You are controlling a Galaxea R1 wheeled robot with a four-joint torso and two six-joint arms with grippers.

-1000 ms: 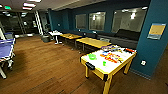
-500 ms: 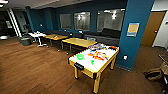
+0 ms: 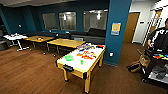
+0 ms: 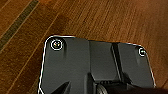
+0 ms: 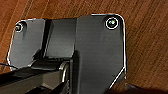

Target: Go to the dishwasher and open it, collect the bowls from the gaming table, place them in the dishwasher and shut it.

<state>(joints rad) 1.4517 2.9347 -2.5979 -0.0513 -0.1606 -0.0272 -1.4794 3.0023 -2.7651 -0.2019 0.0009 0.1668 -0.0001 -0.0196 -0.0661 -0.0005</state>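
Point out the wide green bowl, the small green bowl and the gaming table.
wide green bowl (image 3: 68,58): head view, centre of bowl.
small green bowl (image 3: 81,62): head view, its side.
gaming table (image 3: 75,65): head view, bare white top.

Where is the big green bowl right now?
In the head view, the big green bowl sits on the white-topped gaming table, near its front left end. A smaller green bowl stands just to its right, with colourful boxes behind.
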